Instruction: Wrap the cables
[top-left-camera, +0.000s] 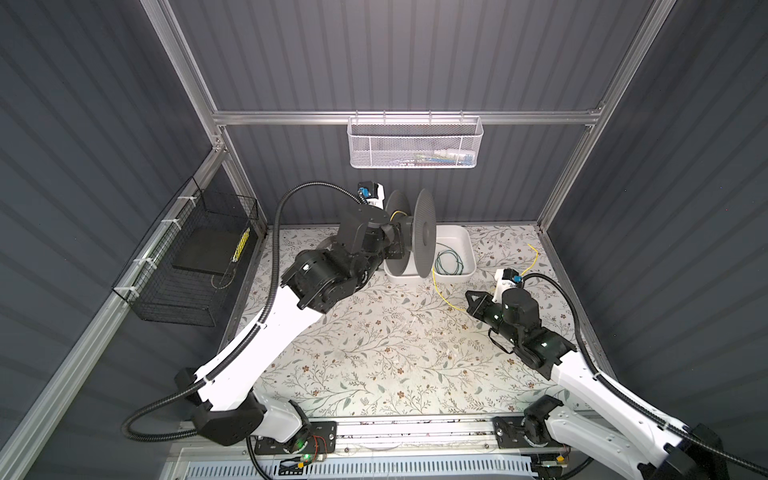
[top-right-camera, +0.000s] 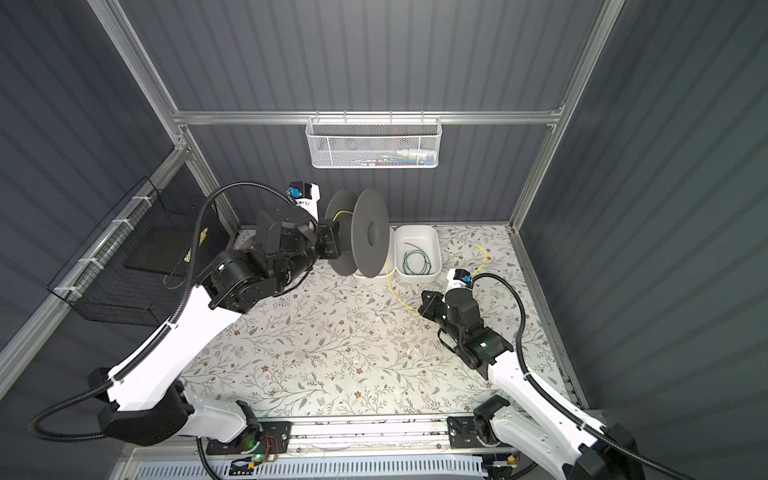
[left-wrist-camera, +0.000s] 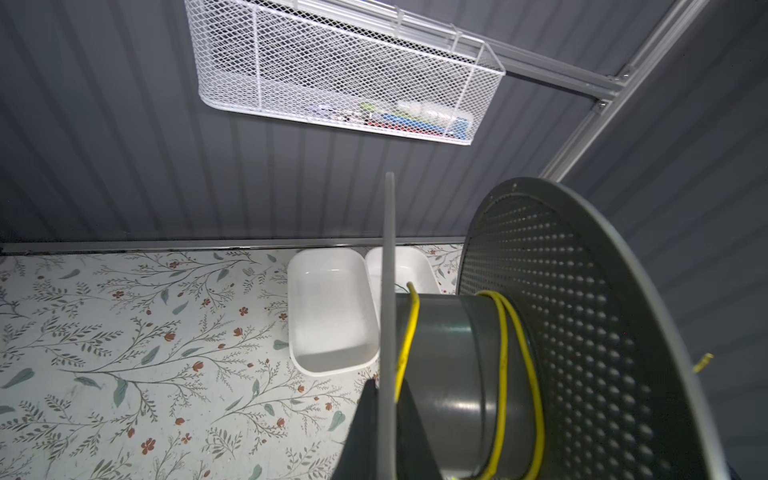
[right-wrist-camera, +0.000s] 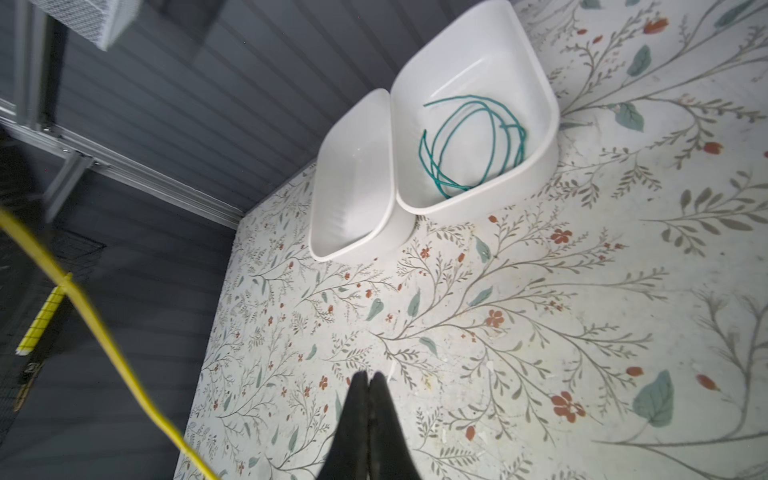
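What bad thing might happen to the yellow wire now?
1. The yellow cable sits in loose, spread turns on the spool, so it may slip or unwind.
2. The right gripper is shut on nothing; the cable runs beside it, so nothing seems to keep it tight.
3. The left gripper pinches only the spool's thin edge, so the spool may tilt.

Robot test cell, lab-type: alu-extrusion frame (top-left-camera: 270, 117), ribbed dark panel walls (top-left-camera: 415, 50), arm-mount rail (top-left-camera: 415, 430), white mesh basket (top-left-camera: 415, 145) on wall past L gripper (left-wrist-camera: 384, 395).
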